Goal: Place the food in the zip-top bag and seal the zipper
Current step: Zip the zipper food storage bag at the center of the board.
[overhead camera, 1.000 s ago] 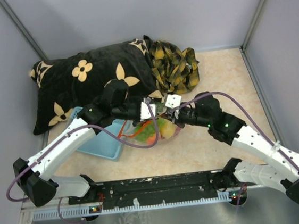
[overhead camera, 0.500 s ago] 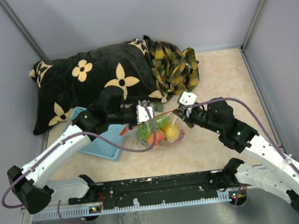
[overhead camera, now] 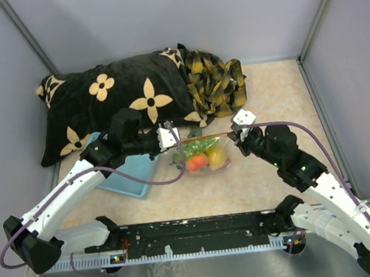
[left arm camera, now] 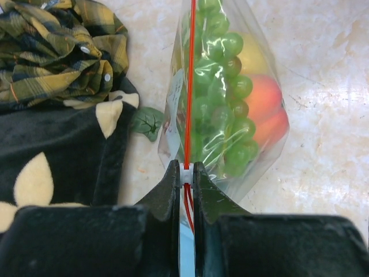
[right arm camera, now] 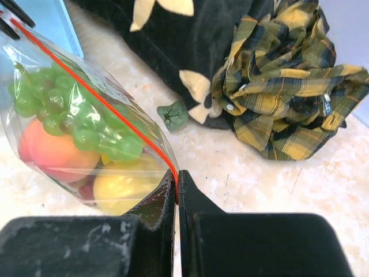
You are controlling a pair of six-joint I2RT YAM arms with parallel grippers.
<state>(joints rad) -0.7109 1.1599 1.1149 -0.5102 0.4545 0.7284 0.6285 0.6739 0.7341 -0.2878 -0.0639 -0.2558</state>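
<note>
The zip-top bag (overhead camera: 202, 159) hangs stretched between my two grippers, just above the table. Inside it is the food: green grapes (left arm camera: 222, 98), an orange-red fruit (left arm camera: 266, 108) and a yellow fruit (right arm camera: 124, 190). The red zipper (left arm camera: 188, 86) runs taut and straight along the bag's top. My left gripper (left arm camera: 185, 173) is shut on the white slider at the zipper's left end. My right gripper (right arm camera: 176, 182) is shut on the bag's other top corner, on the zipper's end. A small green leaf piece (right arm camera: 173, 114) lies outside the bag, on the table beside the pillow.
A black pillow with cream flowers (overhead camera: 101, 101) and a crumpled yellow plaid cloth (overhead camera: 215, 82) lie behind the bag. A light-blue basket (overhead camera: 126, 174) sits under the left arm. Grey walls close in the back and both sides.
The two grippers have drawn apart, the left one leftward and the right one rightward. The bag's top has been pulled out straight between them.
</note>
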